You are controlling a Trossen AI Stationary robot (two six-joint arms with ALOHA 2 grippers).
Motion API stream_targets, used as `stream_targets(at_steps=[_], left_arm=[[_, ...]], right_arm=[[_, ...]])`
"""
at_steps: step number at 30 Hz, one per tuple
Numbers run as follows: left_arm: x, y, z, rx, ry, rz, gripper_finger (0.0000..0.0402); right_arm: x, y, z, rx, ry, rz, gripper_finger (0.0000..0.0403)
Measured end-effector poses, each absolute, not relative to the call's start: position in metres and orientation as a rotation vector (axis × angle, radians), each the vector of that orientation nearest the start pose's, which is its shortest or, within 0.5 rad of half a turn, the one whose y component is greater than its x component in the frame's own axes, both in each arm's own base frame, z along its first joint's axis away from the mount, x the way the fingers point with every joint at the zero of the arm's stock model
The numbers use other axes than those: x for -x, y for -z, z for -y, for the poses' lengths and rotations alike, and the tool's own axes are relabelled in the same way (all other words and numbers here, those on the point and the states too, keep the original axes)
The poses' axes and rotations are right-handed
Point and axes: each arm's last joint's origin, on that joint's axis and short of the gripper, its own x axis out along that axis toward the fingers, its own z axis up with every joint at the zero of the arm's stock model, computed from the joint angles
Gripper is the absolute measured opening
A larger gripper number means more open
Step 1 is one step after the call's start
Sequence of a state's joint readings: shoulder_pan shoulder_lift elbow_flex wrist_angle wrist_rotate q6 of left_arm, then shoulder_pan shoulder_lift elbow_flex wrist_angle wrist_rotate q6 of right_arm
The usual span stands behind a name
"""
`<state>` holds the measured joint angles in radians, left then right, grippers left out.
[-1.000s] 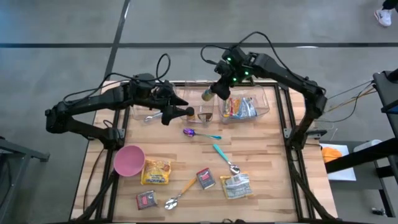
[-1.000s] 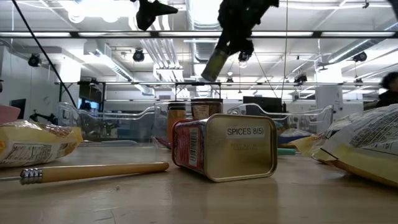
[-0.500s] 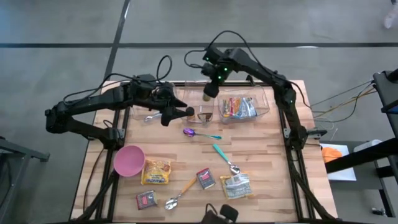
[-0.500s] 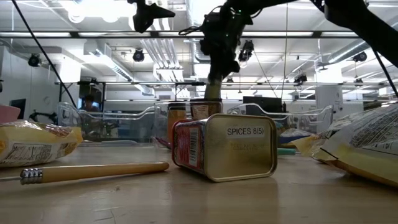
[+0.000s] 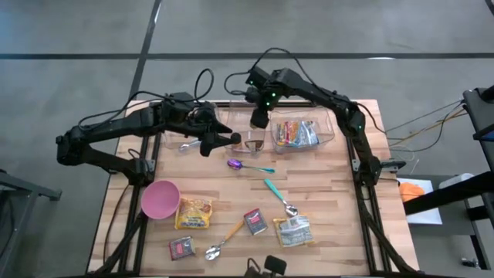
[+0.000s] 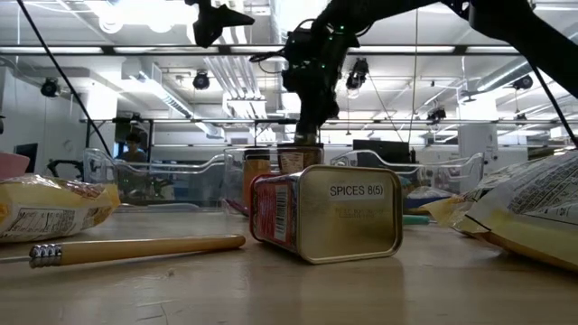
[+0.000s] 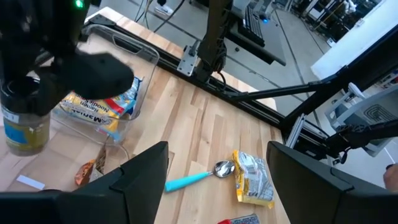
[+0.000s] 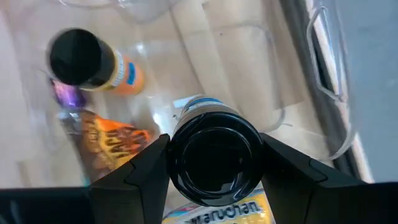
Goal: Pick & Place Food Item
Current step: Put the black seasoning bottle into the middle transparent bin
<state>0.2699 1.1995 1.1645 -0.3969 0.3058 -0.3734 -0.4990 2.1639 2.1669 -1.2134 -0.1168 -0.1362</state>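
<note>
From above, the right gripper hangs over the clear bin at the back of the counter, and its fingers are clamped on a jar with a dark lid. The jar is held up over the middle part of the bin, just beside the noodle packs that lie in the next bin. The left gripper waits near the bin's front edge with its fingers apart and nothing in them. From table height, the jar hangs straight down, just above the jars that already stand in the bin behind the spice tin. In the left wrist view, the jar looks upright over the bin beside the noodle packs; it is still held well above the bottom. In the right wrist view, the fingers hug the jar's dark lid, and an orange jar stands near it in the bin. To do this well, I think the jar should go straight down into a bare spot, clear of the orange jar, and be let go only when it rests on the bottom.
</note>
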Motion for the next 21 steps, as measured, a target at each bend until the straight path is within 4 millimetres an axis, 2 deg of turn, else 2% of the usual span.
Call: stream_targets(at_steps=[9, 21], left_arm=[[-0.251, -0.361, -0.060, 0.484, -0.044, -0.417, 0.0280], [-0.251, -0.361, -0.060, 0.484, -0.044, -0.418, 0.0280]], right_arm=[[-0.397, -0.255, 0.203, -0.251, 0.238, -1.254, 0.0199], [-0.405, -0.232, 0.188, -0.208, 0.188, -1.265, 0.0199]])
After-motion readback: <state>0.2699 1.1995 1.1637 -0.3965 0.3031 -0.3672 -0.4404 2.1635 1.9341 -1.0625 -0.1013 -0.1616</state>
